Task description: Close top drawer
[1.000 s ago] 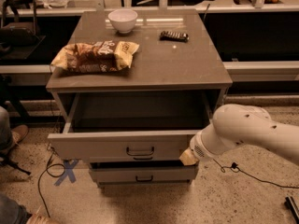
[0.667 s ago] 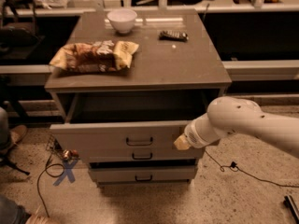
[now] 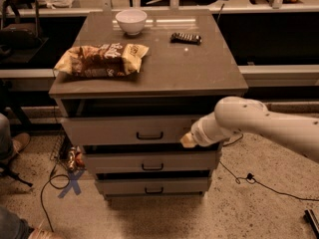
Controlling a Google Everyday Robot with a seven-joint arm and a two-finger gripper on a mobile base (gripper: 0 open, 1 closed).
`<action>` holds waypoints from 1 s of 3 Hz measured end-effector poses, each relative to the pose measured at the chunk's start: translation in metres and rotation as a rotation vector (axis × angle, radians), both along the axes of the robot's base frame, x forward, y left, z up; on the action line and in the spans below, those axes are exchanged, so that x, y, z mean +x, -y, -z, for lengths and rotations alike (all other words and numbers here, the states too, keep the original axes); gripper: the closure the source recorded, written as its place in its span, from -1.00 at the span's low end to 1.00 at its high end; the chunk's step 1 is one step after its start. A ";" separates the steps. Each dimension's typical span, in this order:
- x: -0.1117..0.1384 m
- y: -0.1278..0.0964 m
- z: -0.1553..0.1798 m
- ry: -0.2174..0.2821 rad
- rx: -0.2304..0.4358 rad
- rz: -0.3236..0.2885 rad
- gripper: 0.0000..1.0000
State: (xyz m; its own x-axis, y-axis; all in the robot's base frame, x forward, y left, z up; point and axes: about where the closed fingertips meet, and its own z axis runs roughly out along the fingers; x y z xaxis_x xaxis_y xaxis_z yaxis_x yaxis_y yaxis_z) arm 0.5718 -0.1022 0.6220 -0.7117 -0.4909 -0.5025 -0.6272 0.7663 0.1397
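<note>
The top drawer (image 3: 124,129) is the uppermost of three grey-brown drawers in the cabinet. Its flat front carries a small dark handle (image 3: 150,135) at centre. It stands only slightly out, with a thin dark gap under the cabinet top. My gripper (image 3: 188,140) is at the end of the white arm that comes in from the right. It rests against the right end of the top drawer's front, to the right of the handle.
On the cabinet top (image 3: 199,73) lie a chip bag (image 3: 102,59), a white bowl (image 3: 131,21) and a dark bar (image 3: 186,38). The two lower drawers (image 3: 152,162) stick out a little. Cables and a blue X mark (image 3: 70,183) lie on the floor at left.
The top drawer has slid in from wide open to nearly shut. My gripper and arm moved toward the cabinet with its front.
</note>
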 end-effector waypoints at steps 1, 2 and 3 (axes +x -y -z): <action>0.040 -0.008 0.002 0.040 0.035 0.034 1.00; 0.048 -0.007 0.000 0.055 0.043 0.051 1.00; 0.048 -0.007 0.000 0.055 0.043 0.051 1.00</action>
State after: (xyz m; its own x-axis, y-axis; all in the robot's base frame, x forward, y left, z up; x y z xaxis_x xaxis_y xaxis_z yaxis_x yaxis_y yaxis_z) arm 0.6201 -0.0949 0.6218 -0.7061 -0.4321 -0.5609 -0.5952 0.7913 0.1397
